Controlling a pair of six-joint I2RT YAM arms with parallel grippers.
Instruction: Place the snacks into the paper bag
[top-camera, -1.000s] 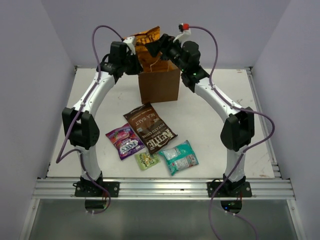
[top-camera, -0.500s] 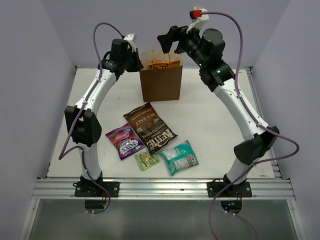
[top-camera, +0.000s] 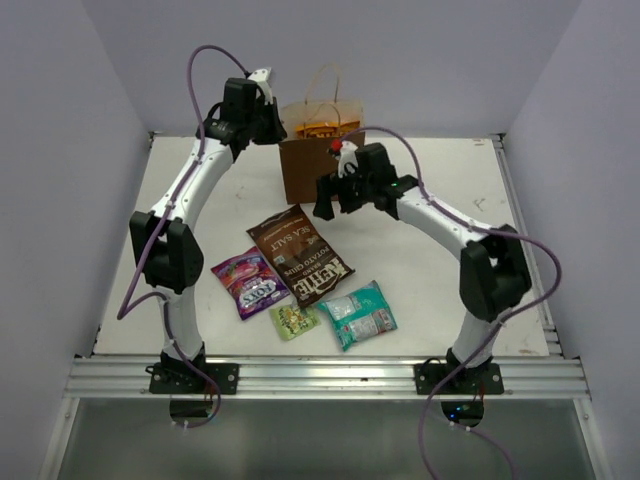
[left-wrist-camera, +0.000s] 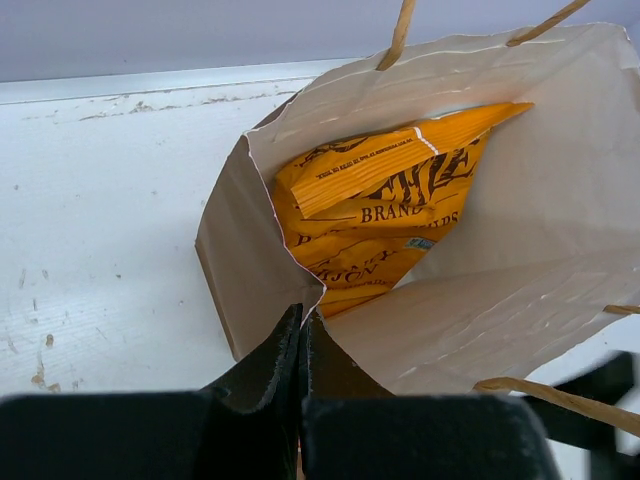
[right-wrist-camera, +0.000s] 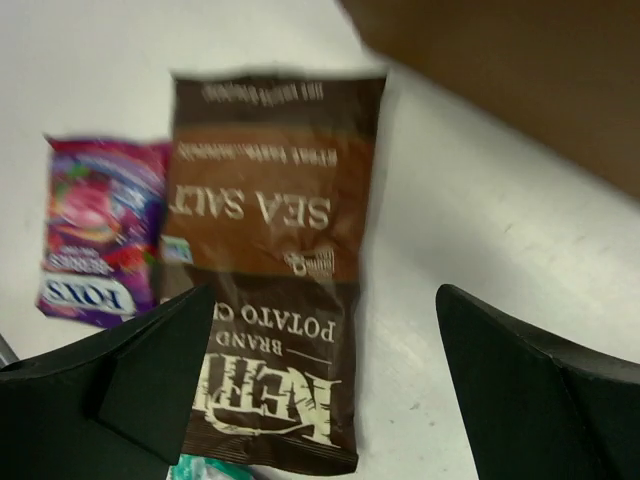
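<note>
Right wrist: brown chip bag (right-wrist-camera: 270, 270) beneath open right claw (right-wrist-camera: 320, 305).

You have a white table (top-camera: 430, 300) with the paper bag (top-camera: 300, 170) standing upright toward its far edge. Nearer you, the dark brown chip bag (top-camera: 300, 256), purple candy packet (top-camera: 250, 283), small green packet (top-camera: 294, 321) and teal packet (top-camera: 360, 314) lie flat.

Top external: high above the near edge, looking down over the table (top-camera: 440, 200). Left wrist: close, looking into the paper bag (left-wrist-camera: 520, 230). Right wrist: near, above the dark brown chip bag (right-wrist-camera: 270, 270). Both also appear overhead.
</note>
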